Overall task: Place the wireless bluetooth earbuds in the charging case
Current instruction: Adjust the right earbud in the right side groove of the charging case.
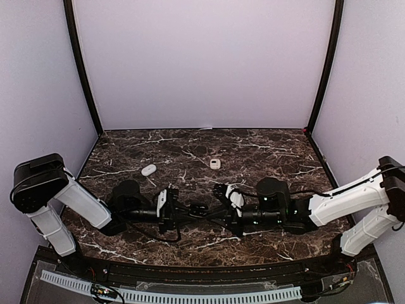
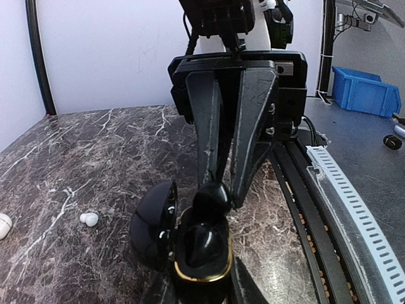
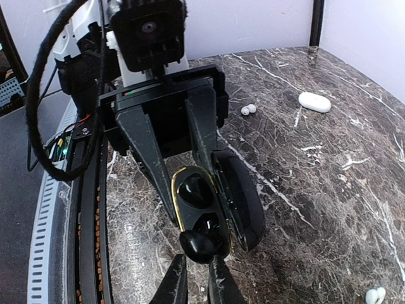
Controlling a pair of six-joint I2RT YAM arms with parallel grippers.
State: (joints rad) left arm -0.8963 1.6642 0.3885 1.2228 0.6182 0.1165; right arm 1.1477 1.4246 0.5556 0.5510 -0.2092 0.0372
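Right wrist: black earbud (image 3: 199,246) at open case (image 3: 202,209) | top external: both obscured

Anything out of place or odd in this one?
Nothing damaged. The black earbud in the right gripper sits at the rim of the open black case, not seated. White earbuds lie loose on the marble table.
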